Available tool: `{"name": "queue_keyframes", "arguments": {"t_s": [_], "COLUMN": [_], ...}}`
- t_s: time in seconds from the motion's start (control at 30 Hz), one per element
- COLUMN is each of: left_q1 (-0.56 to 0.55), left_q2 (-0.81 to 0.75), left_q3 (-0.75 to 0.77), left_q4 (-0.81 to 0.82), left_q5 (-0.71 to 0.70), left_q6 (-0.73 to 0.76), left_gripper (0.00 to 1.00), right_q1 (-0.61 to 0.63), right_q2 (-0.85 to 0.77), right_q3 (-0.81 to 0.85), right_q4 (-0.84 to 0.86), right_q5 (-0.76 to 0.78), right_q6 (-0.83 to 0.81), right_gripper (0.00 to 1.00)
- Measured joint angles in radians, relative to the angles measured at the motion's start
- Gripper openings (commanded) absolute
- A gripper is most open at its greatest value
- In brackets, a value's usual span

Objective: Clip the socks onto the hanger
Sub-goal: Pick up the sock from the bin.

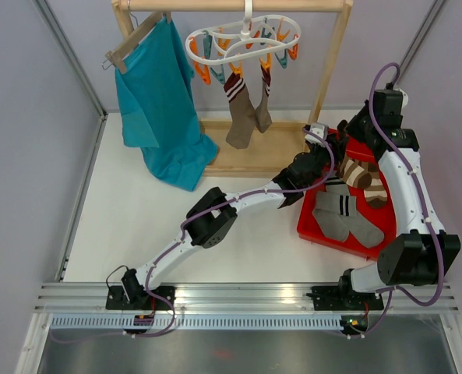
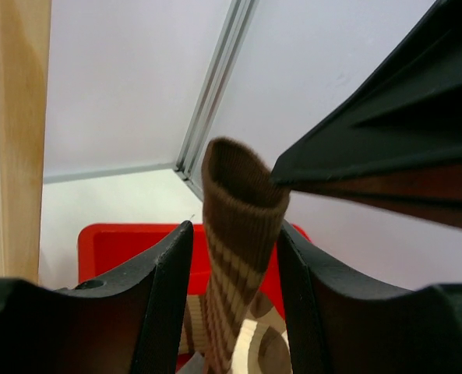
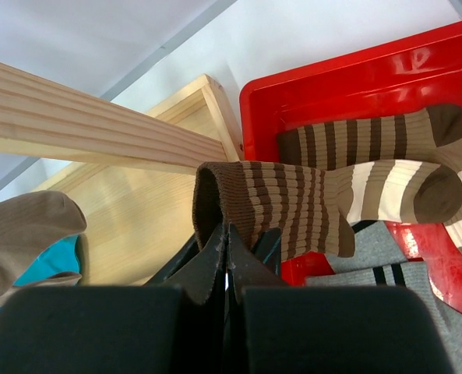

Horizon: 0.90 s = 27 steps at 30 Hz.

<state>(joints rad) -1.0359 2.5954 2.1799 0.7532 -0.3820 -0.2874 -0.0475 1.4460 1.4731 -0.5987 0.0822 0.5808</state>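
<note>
The white hanger [image 1: 242, 43] hangs from the top bar of the wooden rack [image 1: 333, 62] at 12 o'clock on the table. Two hung socks [image 1: 243, 115] dangle from its clips. A teal shirt [image 1: 156, 101] hangs at about 9 o'clock of them.

Over at 3 o'clock sits a red tray [image 1: 308, 226]. A pair of grey socks [image 1: 347, 222] lies flat at its near end, and brown-and-cream striped ones are heaped at its far end.

The right gripper [image 3: 227, 230] has its fingers pressed tight together, pinching the brown cuff of a striped sock [image 3: 293, 206]. The sock is lifted over the tray's far left corner, at about 2 o'clock on the table, just beside the rack's base board.

The left gripper [image 2: 234, 234] comes in from 9 o'clock and meets it there. Its fingers [image 2: 164, 280] stand apart, one on either side of that same sock. The cuff pokes up between them and fills most of the gap. I can't see them squeezing it.
</note>
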Motion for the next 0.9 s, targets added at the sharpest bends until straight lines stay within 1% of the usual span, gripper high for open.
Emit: {"name": "queue_keyframes", "arguments": {"t_s": [0.33,0.57,0.73,0.77,0.83,0.87,0.9], "left_q1": [0.000,0.000,0.000,0.000,0.000,0.000,0.000], "left_q2": [0.000,0.003,0.009,0.011,0.012,0.012,0.013], "left_q3": [-0.024,-0.023,-0.023,-0.023,-0.023,-0.022,-0.021], "left_q4": [0.000,-0.003,-0.004,-0.005,-0.010,-0.012,-0.011], "left_q5": [-0.002,-0.004,-0.011,-0.011,-0.013,-0.014,-0.014], "left_q6": [-0.007,-0.010,-0.013,-0.013,-0.012,-0.011,-0.008], "left_gripper": [0.53,0.47,0.32,0.26,0.20,0.14,0.11], "right_q1": [0.000,0.000,0.000,0.000,0.000,0.000,0.000], "right_q2": [0.000,0.000,0.000,0.000,0.000,0.000,0.000], "right_q3": [0.000,0.000,0.000,0.000,0.000,0.000,-0.001], "right_q4": [0.000,0.000,0.000,0.000,0.000,0.000,0.000], "right_q5": [-0.001,-0.003,-0.003,-0.003,-0.003,-0.003,-0.003], "right_q6": [0.000,0.000,0.000,0.000,0.000,0.000,0.000], "right_gripper": [0.00,0.00,0.00,0.00,0.00,0.00,0.00]}}
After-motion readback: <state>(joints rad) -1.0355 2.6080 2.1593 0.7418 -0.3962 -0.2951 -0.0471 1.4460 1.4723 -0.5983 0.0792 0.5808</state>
